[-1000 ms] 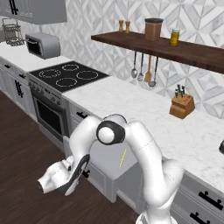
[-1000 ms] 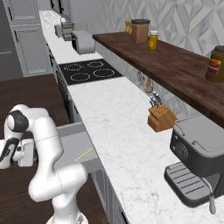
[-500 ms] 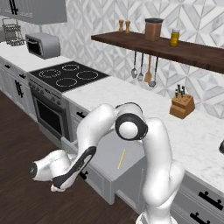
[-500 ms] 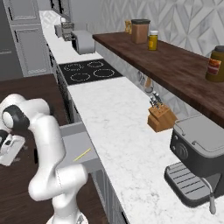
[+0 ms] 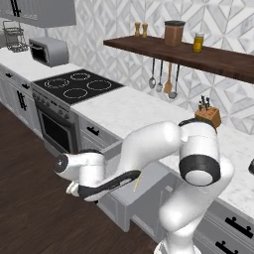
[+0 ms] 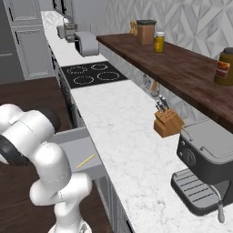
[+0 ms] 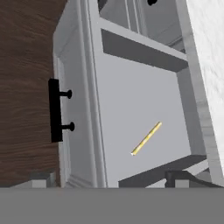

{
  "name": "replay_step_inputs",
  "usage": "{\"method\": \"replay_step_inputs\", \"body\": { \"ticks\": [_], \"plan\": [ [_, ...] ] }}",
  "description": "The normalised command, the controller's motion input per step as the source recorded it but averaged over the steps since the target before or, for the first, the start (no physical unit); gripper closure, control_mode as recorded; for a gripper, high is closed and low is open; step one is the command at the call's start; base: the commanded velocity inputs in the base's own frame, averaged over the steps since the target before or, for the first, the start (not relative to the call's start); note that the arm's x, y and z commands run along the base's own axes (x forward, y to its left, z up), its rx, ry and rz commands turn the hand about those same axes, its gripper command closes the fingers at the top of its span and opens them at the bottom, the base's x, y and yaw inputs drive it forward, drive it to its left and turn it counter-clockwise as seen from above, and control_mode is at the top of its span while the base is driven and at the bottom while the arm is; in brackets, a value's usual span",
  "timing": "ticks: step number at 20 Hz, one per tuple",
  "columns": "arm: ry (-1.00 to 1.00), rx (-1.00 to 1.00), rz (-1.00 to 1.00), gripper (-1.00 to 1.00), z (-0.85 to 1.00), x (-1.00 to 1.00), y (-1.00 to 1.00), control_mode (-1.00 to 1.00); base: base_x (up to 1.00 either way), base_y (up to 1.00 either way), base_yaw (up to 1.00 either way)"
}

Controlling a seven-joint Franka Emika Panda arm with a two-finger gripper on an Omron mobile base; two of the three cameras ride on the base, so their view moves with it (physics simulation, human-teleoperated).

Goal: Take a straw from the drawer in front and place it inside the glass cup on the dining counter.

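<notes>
**Grey drawer open, straw lying inside**

Left base view: the gripper (image 5: 74, 191) hangs low out in front of the open drawer (image 5: 149, 186); its jaw state cannot be told.

Right base view: the straw (image 6: 85, 161) lies loose on the drawer floor.

Hand view: the straw (image 7: 146, 138) rests diagonally just ahead of the fingertips (image 7: 42, 177), right of the black bar handle (image 7: 54, 110).

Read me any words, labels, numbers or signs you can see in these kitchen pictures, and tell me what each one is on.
No text can be read anywhere.
Dark jar with a red and white label on the brown wooden shelf: label too blurred to read.
Yellow-filled glass jar on that shelf: no legible marking.
Black and grey coffee machine: no brand visible.
Open grey drawer holding the pale-yellow straw: unmarked.
</notes>
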Motion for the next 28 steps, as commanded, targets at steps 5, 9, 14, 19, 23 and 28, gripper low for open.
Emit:
{"method": "replay_step_inputs", "body": {
  "ticks": [5, 9, 14, 19, 23, 28],
  "plan": [
    [0.24, 0.22, -0.2, -1.0, 0.88, 0.79, -0.64, -1.0, 0.0, 0.0, 0.0],
    [0.24, 0.07, -0.15, -1.0, 0.03, 0.73, -0.36, -1.0, 0.0, 0.0, 0.0],
    [0.09, 0.0, -0.05, -1.0, -0.64, 0.35, -0.05, -1.0, 0.0, 0.0, 0.0],
    [0.0, 0.0, -0.02, -1.0, -0.53, 0.13, 0.0, -1.0, 0.0, 0.0, 0.0],
    [0.0, 0.02, -0.01, -1.0, -0.52, 0.17, 0.0, -1.0, 0.0, 0.0, 0.0],
    [0.01, 0.06, 0.0, -1.0, -0.48, 0.05, 0.0, -1.0, 0.0, 0.0, 0.0]
  ]
}}
